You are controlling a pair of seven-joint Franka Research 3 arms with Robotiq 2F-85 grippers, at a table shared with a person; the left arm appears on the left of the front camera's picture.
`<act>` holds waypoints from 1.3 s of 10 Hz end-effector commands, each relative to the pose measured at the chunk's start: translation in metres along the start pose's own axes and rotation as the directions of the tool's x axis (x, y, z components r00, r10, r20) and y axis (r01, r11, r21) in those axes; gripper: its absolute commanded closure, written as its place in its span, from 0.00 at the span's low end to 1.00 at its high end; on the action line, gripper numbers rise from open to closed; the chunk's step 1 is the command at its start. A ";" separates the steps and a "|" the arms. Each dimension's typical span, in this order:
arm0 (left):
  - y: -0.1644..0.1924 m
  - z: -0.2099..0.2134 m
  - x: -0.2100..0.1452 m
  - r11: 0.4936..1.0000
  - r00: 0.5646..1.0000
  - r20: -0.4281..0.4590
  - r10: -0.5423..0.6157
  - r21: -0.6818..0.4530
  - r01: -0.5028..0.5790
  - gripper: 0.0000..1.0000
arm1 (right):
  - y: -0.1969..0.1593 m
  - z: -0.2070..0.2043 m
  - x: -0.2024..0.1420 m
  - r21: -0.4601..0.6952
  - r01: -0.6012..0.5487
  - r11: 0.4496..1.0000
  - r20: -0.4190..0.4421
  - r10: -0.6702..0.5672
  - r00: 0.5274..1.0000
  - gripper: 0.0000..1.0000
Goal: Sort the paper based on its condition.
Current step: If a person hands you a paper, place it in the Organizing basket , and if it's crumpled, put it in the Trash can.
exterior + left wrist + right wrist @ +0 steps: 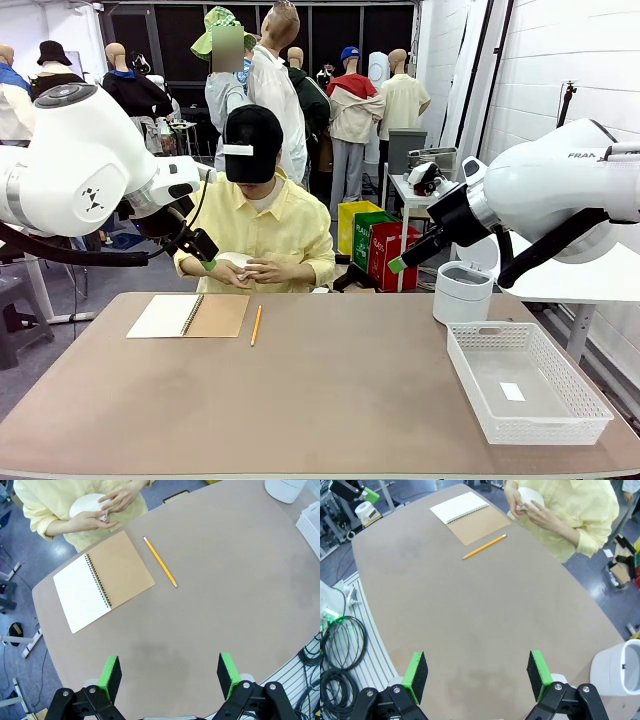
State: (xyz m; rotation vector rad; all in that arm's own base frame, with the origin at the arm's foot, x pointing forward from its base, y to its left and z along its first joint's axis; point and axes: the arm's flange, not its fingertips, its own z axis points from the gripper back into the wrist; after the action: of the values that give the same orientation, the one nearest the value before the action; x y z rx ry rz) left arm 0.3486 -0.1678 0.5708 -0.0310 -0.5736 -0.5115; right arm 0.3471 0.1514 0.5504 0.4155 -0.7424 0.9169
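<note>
**Both pincers open above the bench; paper in the person's hands**

Nearest the robot, the left pincer (169,674) hangs over bare bench (330,400) with its green pads spread wide and nothing between them. The right pincer (477,675) is the same, jaws wide apart and empty, above the bench's other side.

On the robot's right, a white basket (545,430) sits near the front edge with a small white slip (512,391) on its floor. Just beyond it stands a white bin (462,292).

Toward the far left lies a spiral notebook (190,315), with a white page and a tan cover showing. A yellow pencil (256,325) lies just beside it, not touching.

At the far edge, a person (265,220) in a yellow shirt holds the paper (237,264) in both hands (262,270). It is a rounded white bundle held off the bench.
</note>
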 end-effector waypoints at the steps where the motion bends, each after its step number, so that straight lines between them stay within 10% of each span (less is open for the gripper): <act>1: 0.000 0.001 0.000 1.000 1.000 0.002 -0.008 0.001 0.008 0.00 | 0.001 -0.001 0.000 0.010 0.010 1.000 -0.003 -0.010 1.000 0.00; 13: 0.000 0.001 0.000 1.000 1.000 0.002 -0.008 0.001 0.008 0.00 | 0.001 -0.001 0.000 0.010 0.010 1.000 -0.003 -0.010 1.000 0.00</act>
State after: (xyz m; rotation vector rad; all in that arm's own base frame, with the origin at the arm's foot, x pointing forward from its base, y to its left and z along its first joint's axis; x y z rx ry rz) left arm 0.3486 -0.1678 0.5708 -0.0310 -0.5736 -0.5115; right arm 0.3471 0.1514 0.5504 0.4155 -0.7424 0.9169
